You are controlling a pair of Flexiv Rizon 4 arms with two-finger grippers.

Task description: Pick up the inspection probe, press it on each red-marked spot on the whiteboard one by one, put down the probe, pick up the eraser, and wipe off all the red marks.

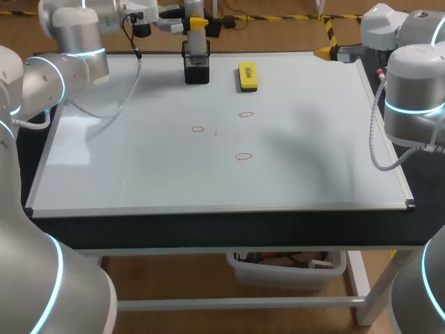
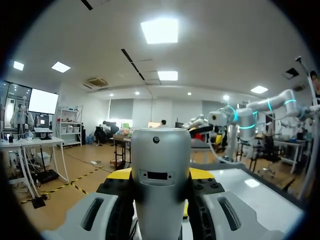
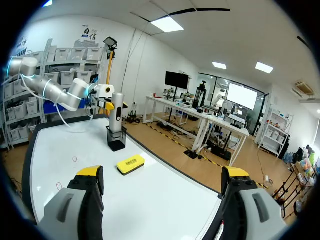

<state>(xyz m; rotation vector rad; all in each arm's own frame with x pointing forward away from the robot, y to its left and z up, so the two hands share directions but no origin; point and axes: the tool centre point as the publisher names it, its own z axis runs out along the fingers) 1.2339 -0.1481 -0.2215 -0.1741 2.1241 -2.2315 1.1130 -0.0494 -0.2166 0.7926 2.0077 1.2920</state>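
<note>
1. The left gripper is pinching the silver cylindrical metal probe. Its two yellow fingertips are pressing on the upper part of the probe from both sides.
2. The probe is standing upright with its long axis vertical. Its lower end is sitting in the small black box-shaped holder, at the far edge of the white rectangular whiteboard. The whiteboard is lying flat on the dark bench.
3. In my judgement, the step in hand is lifting the probe out of the holder. Because the axis is vertical, the pull should be going straight up. A pull to the side could be tipping the holder.
4. The three small red marks, drawn as little rings, are lying around the middle of the whiteboard. They are on the robot's side of the holder and well apart from it. One is almost straight in front of the holder, and two are a little to the right.
5. The yellow block-shaped eraser is lying near the holder, on its right, and is not touching it.
6. The right gripper is spread wide and is holding nothing. It is waiting at the far right corner of the whiteboard, so the left arm is clearly the nearer one to the probe.
</note>
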